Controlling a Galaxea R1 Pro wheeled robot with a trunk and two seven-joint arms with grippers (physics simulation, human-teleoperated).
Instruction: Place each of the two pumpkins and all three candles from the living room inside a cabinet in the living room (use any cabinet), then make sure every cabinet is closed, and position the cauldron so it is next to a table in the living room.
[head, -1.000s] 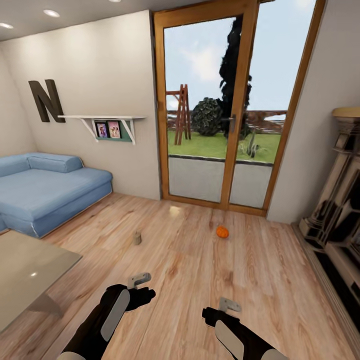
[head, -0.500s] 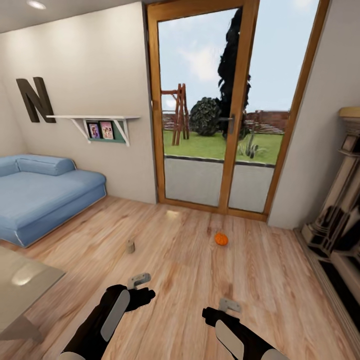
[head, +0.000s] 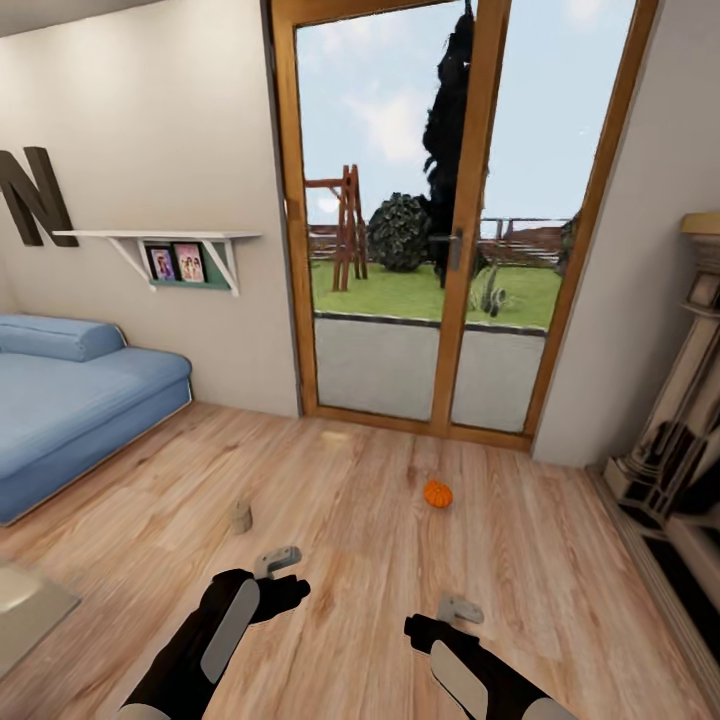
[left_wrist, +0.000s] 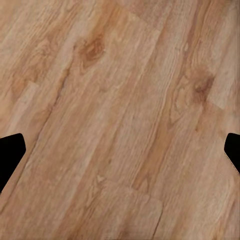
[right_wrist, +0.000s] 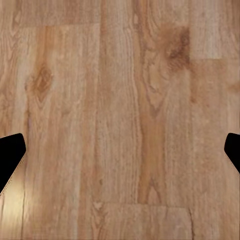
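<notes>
Head view: left end effector (head: 278, 562) & right end effector (head: 458, 608) hang low over the wood floor (head: 540, 580), both spread apart, holding nothing. Ahead, a pumpkin (head: 437, 493) lies near the glass door (head: 400, 300); a candle (head: 241, 516) stands to its left. Neither's stowed yet, so most of the job's left, I'd say.
</notes>
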